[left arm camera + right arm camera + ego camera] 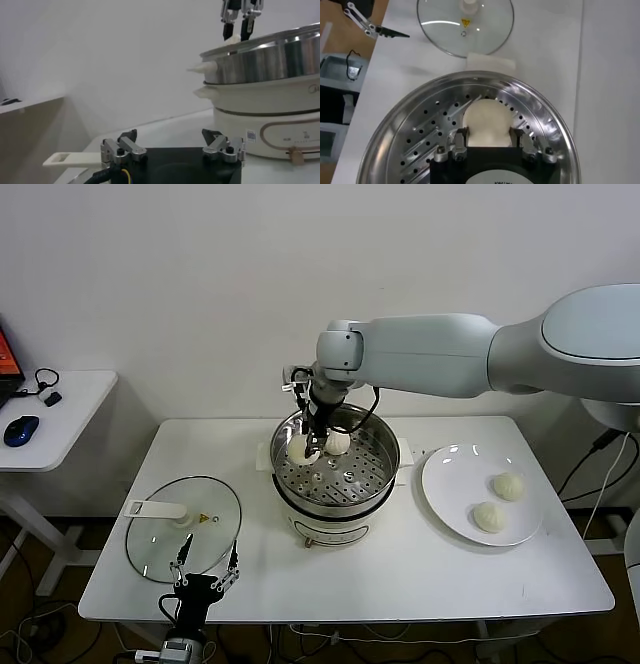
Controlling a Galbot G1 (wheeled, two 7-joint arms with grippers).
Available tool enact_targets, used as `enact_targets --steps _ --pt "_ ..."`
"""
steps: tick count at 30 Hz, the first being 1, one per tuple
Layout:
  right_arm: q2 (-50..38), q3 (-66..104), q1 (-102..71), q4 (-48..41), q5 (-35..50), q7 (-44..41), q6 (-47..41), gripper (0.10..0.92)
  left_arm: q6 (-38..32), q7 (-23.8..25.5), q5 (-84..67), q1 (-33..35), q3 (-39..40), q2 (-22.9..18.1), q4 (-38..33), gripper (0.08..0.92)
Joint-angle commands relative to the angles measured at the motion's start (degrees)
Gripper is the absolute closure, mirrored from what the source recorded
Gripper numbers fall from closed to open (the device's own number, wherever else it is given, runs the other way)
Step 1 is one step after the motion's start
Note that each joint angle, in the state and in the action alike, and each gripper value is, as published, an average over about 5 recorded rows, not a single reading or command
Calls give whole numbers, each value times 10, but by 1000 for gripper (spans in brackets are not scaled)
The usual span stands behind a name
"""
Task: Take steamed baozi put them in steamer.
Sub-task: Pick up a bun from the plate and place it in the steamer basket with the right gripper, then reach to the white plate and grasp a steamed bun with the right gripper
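The right gripper (307,446) hangs inside the steamer (383,476), its fingers clamped on the sides of a baozi (487,122). In the right wrist view that bun sits between the two pads just above the perforated tray (427,137); whether it already rests on the metal I cannot tell. From the head view it is over the far left part of the steamer, on the side toward the glass lid (210,519).

A second baozi (339,442) already lies on the tray just beside the held one, toward the steamer's far rim. So one bun is in and one is about to go in.

Right of the steamer stands the white plate (450,484), with two more baozi on it: one (509,486) on its far side and another (488,517) a little nearer, close together but not touching. My reading is that the job is about half done: the held bun needs letting go, then two more trips to the plate and back.

The lid lies flat on the table (420,569) to the left of the steamer, well clear of it, its white handle (155,508) pointing away from the steamer.

The left gripper (205,573) waits low at the table's near edge, just in front of the lid, fingers spread and holding nothing. It takes no part here.
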Motion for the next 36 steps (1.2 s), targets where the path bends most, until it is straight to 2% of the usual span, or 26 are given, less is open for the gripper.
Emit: enact_targets --steps 1,13,16,21,24,36 --pt "16 5 -27 -26 -10 -2 -2 457 0 1 1 0 2 3 2 177" --pt "9 13 -29 -25 -11 -6 0 460 0 2 1 0 0 2 0 177" --pt "3 17 -28 -23 -9 -9 4 416 0 2 1 0 -1 2 0 177" --pt "-14 17 -14 -4 -5 -17 10 274 0 3 1 1 -1 1 -3 177" --pt "-28 15 -4 4 -6 -18 11 219 0 3 2 2 -1 1 -4 177" --pt "-142 -47 82 36 -41 -72 53 202 -1 2 7 8 2 -2 -12 177"
